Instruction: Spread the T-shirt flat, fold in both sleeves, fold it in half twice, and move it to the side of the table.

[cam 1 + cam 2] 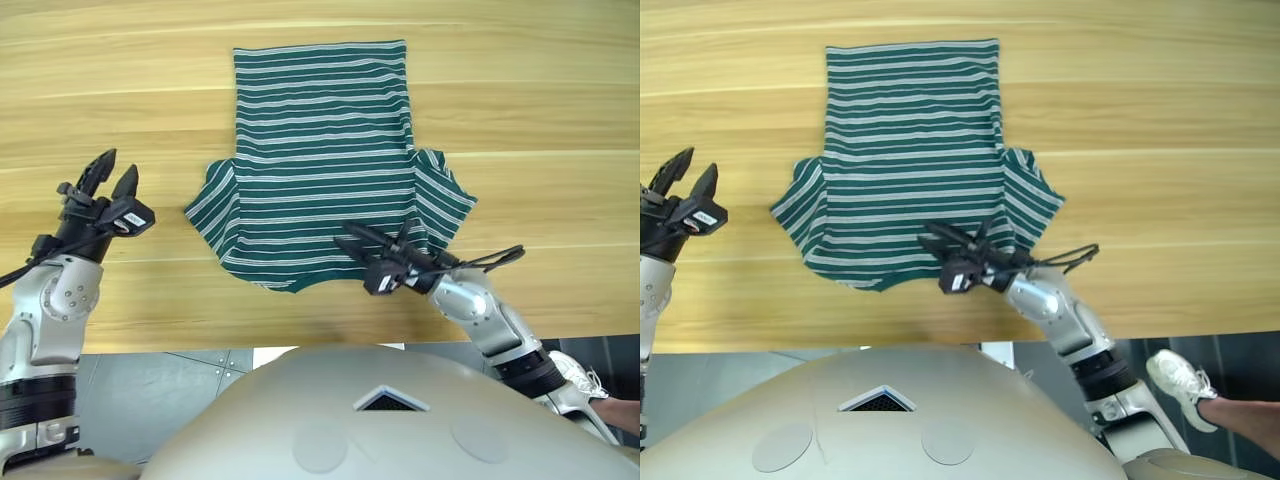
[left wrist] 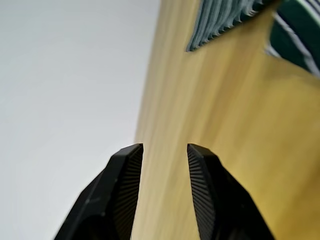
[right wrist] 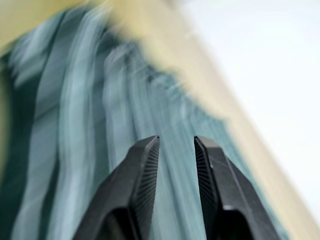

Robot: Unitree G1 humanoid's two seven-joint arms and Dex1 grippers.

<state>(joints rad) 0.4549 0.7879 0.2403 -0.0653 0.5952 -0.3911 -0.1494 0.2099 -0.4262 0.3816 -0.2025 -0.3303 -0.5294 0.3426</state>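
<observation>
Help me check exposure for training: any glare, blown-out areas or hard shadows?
Left eye view: even light on the green striped T-shirt and light wooden table, no hard shadows. Left wrist view: pale washed-out expanse beyond the table edge. Right wrist view: the same.

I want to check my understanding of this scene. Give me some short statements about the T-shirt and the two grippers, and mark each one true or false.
1. The T-shirt lies flat on the wooden table with both sleeves unfolded. True.
2. The left gripper is shut on a sleeve. False: it is open, over bare table to the left of the shirt.
3. The right gripper is open, over the shirt's near part. True.
4. The T-shirt is plain red. False: it is dark green with light stripes.
</observation>
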